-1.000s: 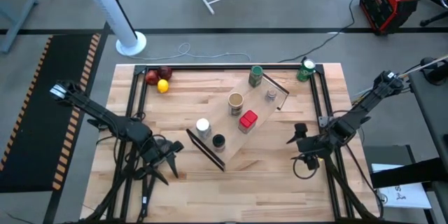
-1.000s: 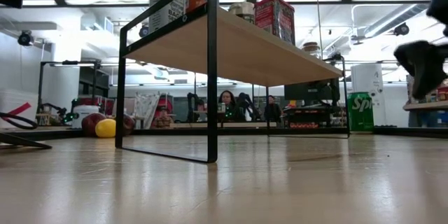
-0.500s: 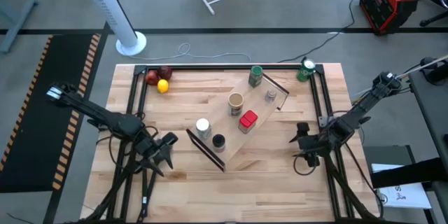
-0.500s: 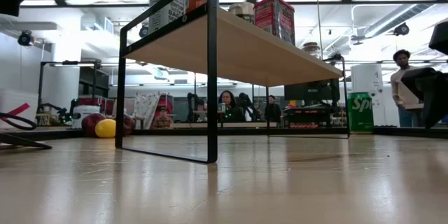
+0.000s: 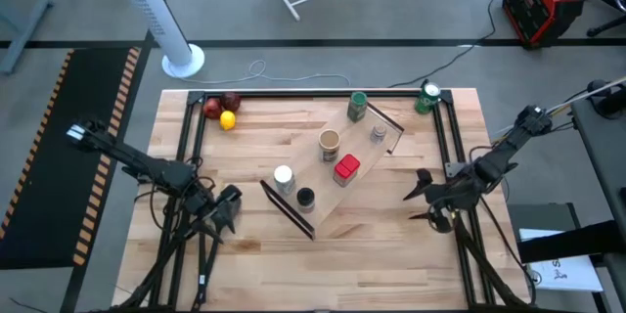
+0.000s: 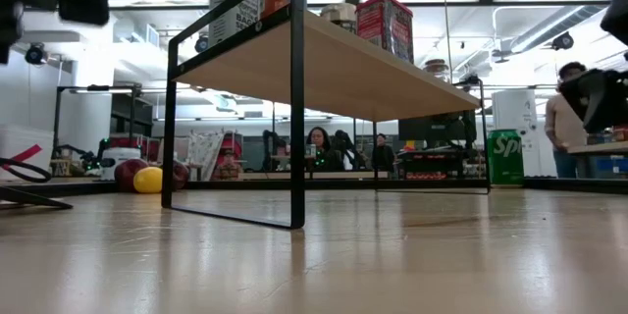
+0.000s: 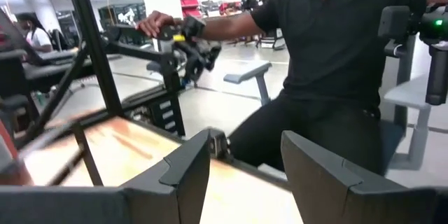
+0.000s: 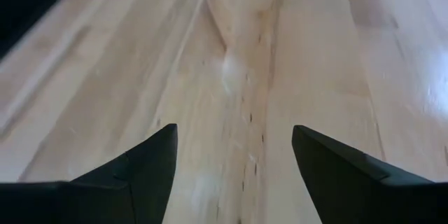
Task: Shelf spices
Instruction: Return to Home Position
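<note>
The shelf (image 5: 328, 196) lies slantwise across the middle of the tabletop (image 5: 254, 147), and all six spice jars stand on its board. The green-topped jar (image 5: 358, 107) is at the far end; the tan-topped jar (image 5: 330, 143) and the small silvery-topped jar (image 5: 379, 133) come next; the red square-topped jar (image 5: 346, 168) sits just beside the tan one; the white-topped jar (image 5: 284, 177) and the black-topped jar (image 5: 305, 197) stand at the near end.

The left end effector (image 5: 227, 205) hangs over the near left of the tabletop, close to the shelf's near end but apart from it; it is released, its fingers (image 7: 185, 171) spread with nothing between them. The right end effector (image 5: 417, 196) hangs over the right side, apart from the shelf; it is released too, with only bare wood between its fingers (image 8: 147, 161).

A green can (image 5: 427, 98) stands at the far right corner; red and yellow fruit (image 5: 221, 111) lies at the far left corner. In the left wrist view a person in a black shirt (image 7: 343, 49) sits beyond the tabletop.
</note>
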Tool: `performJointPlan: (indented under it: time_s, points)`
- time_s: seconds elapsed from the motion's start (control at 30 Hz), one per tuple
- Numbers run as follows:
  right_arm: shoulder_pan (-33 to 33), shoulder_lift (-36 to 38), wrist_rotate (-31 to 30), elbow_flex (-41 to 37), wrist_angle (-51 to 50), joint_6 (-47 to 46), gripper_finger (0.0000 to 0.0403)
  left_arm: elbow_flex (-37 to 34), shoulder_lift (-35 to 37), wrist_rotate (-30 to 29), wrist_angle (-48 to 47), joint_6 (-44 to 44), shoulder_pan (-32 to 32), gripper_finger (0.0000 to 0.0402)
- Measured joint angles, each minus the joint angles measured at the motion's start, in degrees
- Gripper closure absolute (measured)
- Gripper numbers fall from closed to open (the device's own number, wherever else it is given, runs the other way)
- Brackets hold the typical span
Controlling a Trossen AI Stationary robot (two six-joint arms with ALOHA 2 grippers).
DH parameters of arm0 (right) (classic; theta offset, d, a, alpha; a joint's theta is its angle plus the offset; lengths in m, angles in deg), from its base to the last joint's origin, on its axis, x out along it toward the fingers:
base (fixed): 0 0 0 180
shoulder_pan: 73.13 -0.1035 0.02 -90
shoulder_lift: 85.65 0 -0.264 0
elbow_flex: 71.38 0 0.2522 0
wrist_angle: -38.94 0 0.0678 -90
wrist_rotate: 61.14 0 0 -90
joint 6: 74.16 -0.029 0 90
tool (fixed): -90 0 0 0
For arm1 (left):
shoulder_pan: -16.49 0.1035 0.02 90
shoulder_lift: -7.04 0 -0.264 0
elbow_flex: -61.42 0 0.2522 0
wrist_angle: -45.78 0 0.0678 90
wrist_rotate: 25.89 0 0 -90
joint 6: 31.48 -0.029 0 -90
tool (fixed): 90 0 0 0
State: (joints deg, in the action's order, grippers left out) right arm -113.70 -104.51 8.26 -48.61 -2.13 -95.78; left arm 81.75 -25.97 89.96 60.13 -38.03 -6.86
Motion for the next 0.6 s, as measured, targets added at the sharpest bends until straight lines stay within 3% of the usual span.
performJointPlan:
  time_s: [0.2, 0.6]
  points:
    - [0.0, 5.0, 0.01, -0.04, 0.02, 3.17, 0.0132, -6.0, 5.35, 0.02, -0.46, -0.07, 0.0, 0.0237]
    - [0.0, 14.53, 0.02, -0.15, 0.2, 5.82, 0.0107, -5.99, 18.19, 0.02, -0.15, -0.01, 1.01, 0.0237]
